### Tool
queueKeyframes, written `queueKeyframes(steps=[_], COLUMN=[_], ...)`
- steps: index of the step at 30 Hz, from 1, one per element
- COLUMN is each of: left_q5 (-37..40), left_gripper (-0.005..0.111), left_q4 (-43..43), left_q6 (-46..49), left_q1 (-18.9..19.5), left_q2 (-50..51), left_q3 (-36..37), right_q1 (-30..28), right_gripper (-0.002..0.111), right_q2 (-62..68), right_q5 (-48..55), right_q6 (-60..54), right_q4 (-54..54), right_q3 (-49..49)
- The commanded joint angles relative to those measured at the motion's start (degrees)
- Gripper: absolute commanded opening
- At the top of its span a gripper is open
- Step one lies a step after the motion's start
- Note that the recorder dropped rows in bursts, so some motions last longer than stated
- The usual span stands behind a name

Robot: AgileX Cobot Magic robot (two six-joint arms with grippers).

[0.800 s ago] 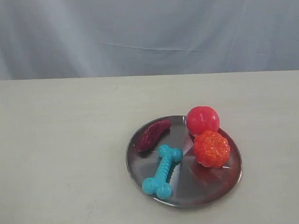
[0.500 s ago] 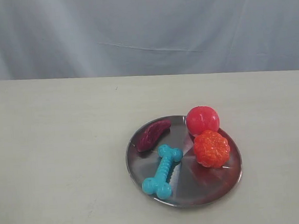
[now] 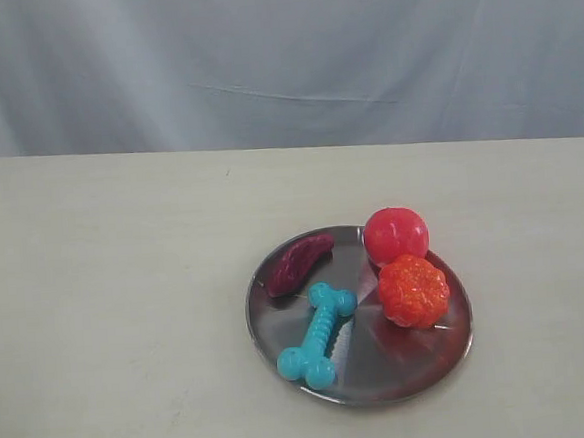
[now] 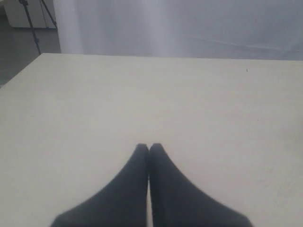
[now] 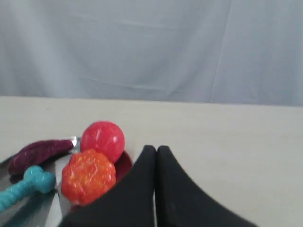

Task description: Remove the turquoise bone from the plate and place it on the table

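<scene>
Turquoise bone (image 3: 318,335) sits untouched on the left half of the plate (image 3: 413,379), so the reach-in step looks like it hasn't really begun. Left gripper (image 4: 148,147) is pinched together over bare table (image 3: 107,292), apparently well away from the bone. Right gripper (image 5: 156,149), also pressed together, hangs on the far side of the orange toy (image 5: 88,176) from it. Next, one claw probably needs to spread and drop across the ribbed shaft.

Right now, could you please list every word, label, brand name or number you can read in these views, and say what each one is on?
No readable text appears in any view.
The turquoise bone, plate, purple toy, red ball, orange toy, table and grey backdrop show no lettering, labels or numbers.
</scene>
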Motion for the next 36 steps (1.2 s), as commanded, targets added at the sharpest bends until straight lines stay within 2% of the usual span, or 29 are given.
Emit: queueKeyframes(steps=[1,13,17,19,21,22,24,27,32,36], left_q5=[-0.3,-0.3,-0.3,-0.3,-0.3,-0.3,-0.3,-0.3,-0.3,-0.3], left_gripper=[0.000,0.000,0.000,0.000,0.000,0.000,0.000,0.000,0.000,0.000], left_q4=[-0.1,-0.1,-0.1,-0.1,-0.1,-0.1,-0.1,-0.1,-0.1,-0.1], left_q6=[-0.2,-0.2,-0.2,-0.2,-0.2,-0.2,-0.2,-0.2,-0.2,-0.2], left_q1=[-0.4,-0.4,-0.4,-0.4,-0.4,-0.4,-0.4,-0.4,-0.4,-0.4], left_q2=[-0.1,-0.1,-0.1,-0.1,-0.1,-0.1,-0.1,-0.1,-0.1,-0.1], left_q3=[0.1,0.1,0.1,0.1,0.1,0.1,0.1,0.1,0.1,0.1], right_q1=[-0.4,-0.4,-0.4,-0.4,-0.4,-0.4,-0.4,-0.4,-0.4,0.8], right_gripper=[0.000,0.000,0.000,0.000,0.000,0.000,0.000,0.000,0.000,0.000], right_q2=[-0.2,-0.2,-0.2,-0.2,-0.2,-0.2,-0.2,-0.2,2.6,10.6], right_q5=[-10.9,-41.5,-48.2,-51.1,-52.4,-52.0,-51.0,-47.0,-21.5,-13.4], right_q6=[-0.3,-4.2,-3.5,3.1,18.9,27.7,36.0,36.2,36.8,36.6], right_q4=[-0.7,-0.7,-0.4,-0.4,-0.4,-0.4,-0.4,0.0,-0.2,-1.1], right_q3=[0.1,0.1,0.1,0.1,0.1,0.1,0.1,-0.1,-9.5,-17.4])
